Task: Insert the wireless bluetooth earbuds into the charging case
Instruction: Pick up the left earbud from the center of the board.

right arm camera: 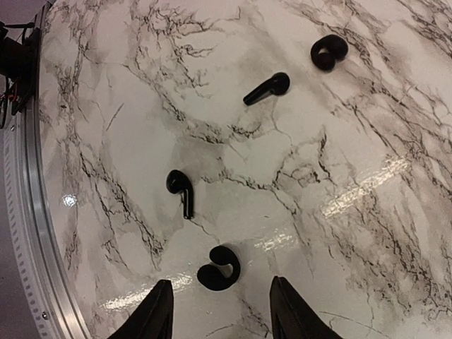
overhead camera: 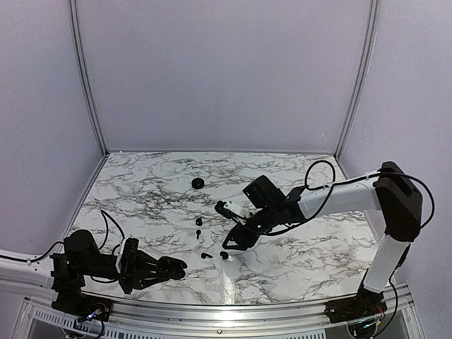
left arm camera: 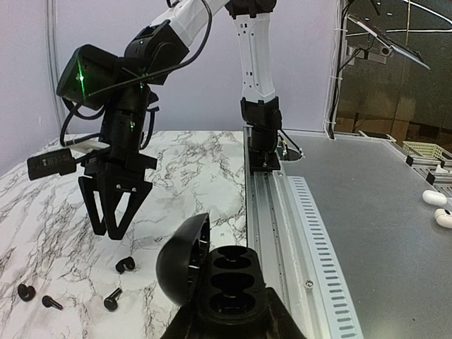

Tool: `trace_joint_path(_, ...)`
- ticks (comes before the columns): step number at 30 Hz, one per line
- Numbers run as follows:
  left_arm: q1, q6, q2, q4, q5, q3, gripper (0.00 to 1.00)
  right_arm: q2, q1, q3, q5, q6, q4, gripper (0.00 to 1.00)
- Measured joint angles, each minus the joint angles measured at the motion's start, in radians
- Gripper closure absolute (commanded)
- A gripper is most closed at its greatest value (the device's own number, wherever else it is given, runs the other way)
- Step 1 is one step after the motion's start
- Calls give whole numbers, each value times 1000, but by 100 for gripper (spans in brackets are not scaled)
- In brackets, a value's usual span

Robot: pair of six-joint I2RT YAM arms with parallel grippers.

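Note:
Several tiny black earbuds lie loose on the marble table [overhead camera: 141, 191]. In the right wrist view a hook-shaped earbud [right arm camera: 219, 268] lies just ahead of my open right gripper [right arm camera: 222, 314], between the lines of its fingers and untouched. A stemmed earbud [right arm camera: 181, 189] lies beyond it, then another stemmed one [right arm camera: 268, 88] and a second hook-shaped one [right arm camera: 329, 51]. My right gripper [overhead camera: 233, 244] hangs over the nearest earbud [overhead camera: 224, 255]. My left gripper [left arm camera: 229, 321] is shut on the black charging case [left arm camera: 233, 279], whose lid [left arm camera: 180, 258] stands open and whose sockets are empty.
A black round disc [overhead camera: 198, 183] sits further back on the table. A metal rail [left arm camera: 282, 212] runs along the near table edge. Beyond it, on a grey surface, lie two white items [left arm camera: 432, 198]. White walls enclose the back and sides.

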Motion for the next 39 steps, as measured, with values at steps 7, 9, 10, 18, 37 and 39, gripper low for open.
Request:
trace_joint_path(7,-3,7,-20,0,-10,0,100,47,0,21,49,2,-22,60)
trace_joint_path(9,-3,8,-21,-2,-14,0,100,58,0,31,61,2,-22,62)
trace_joint_path(10,-3,8,-21,-2,-15,0,100,63,0,35,68,3,-22,63)
trace_joint_path(18,-3,8,-21,-6,-28,0,100,93,0,57,95,3,-27,66)
trace_joint_path(37,-3,13,-28,-28,-58,0,100,133,24,70,95,-12,-50,67)
trace_joint_path(39,-3,14,-27,-28,-63,0,100,136,31,74,95,-13,-54,67)
